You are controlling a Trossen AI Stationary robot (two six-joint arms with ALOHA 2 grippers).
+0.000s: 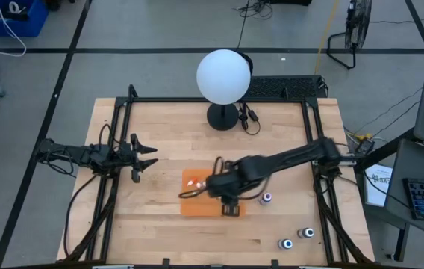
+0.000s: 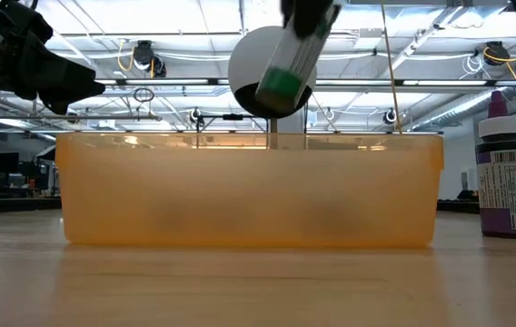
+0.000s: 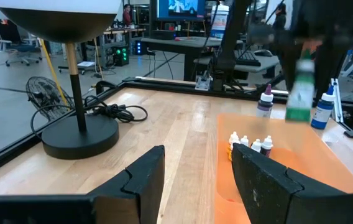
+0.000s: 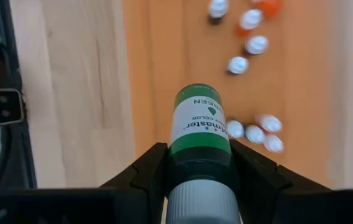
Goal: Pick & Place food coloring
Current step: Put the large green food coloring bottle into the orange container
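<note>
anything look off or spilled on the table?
Nothing stands out. The right gripper holds a green-labelled food coloring bottle over the translucent orange plastic bin, where small white-capped bottles already lie. No spill visible.

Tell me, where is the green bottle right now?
The green food coloring bottle is clamped in the right gripper, held in the air above the orange tray near the table's middle, with small white-capped bottles lying below.
</note>
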